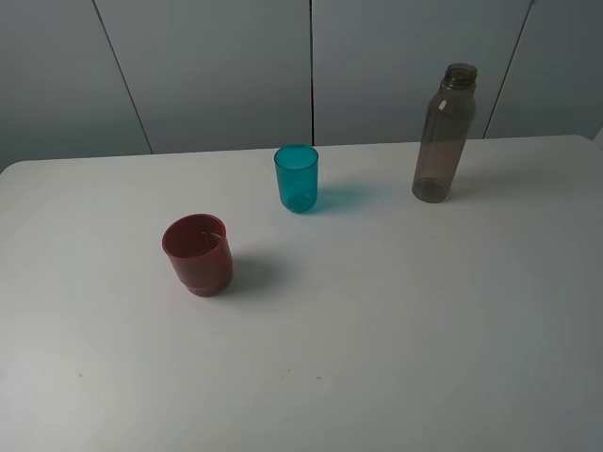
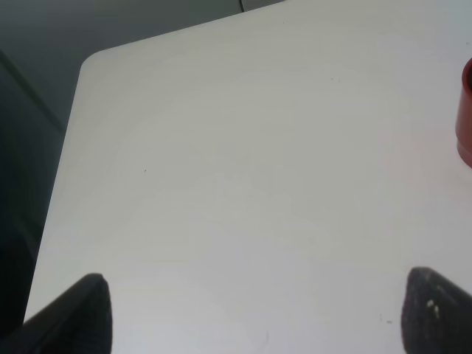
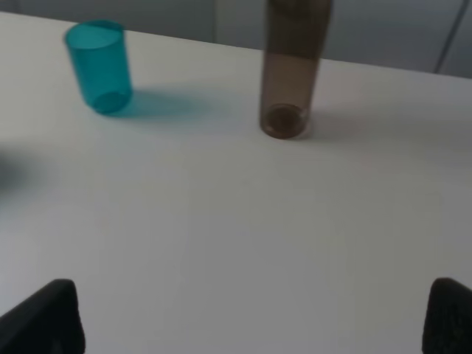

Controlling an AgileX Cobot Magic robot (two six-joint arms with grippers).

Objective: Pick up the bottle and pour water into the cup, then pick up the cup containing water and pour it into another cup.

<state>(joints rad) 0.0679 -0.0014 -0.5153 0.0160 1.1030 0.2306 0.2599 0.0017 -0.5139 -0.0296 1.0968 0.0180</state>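
Both tools spread wide, holding nothing, above the white surface [image 1: 396, 358].
The bottle [image 3: 289, 70] stands upright ahead of the right tool [image 3: 251, 317], the teal cup [image 3: 99, 66] beside it; the red cup [image 2: 464, 110] sits off to one side of the left tool [image 2: 258, 313].

Bottle [image 1: 444, 134]: tall, slim, smoky grey-brown, translucent, uncapped, upright at far right of the worktop [image 1: 396, 330]. Teal cup [image 1: 297, 177]: slim, translucent, upright, mouth up, far centre, well left of the bottle. Red cup [image 1: 198, 254]: squat, opaque, stepped base, upright, nearer and left of the teal cup, apart from it.
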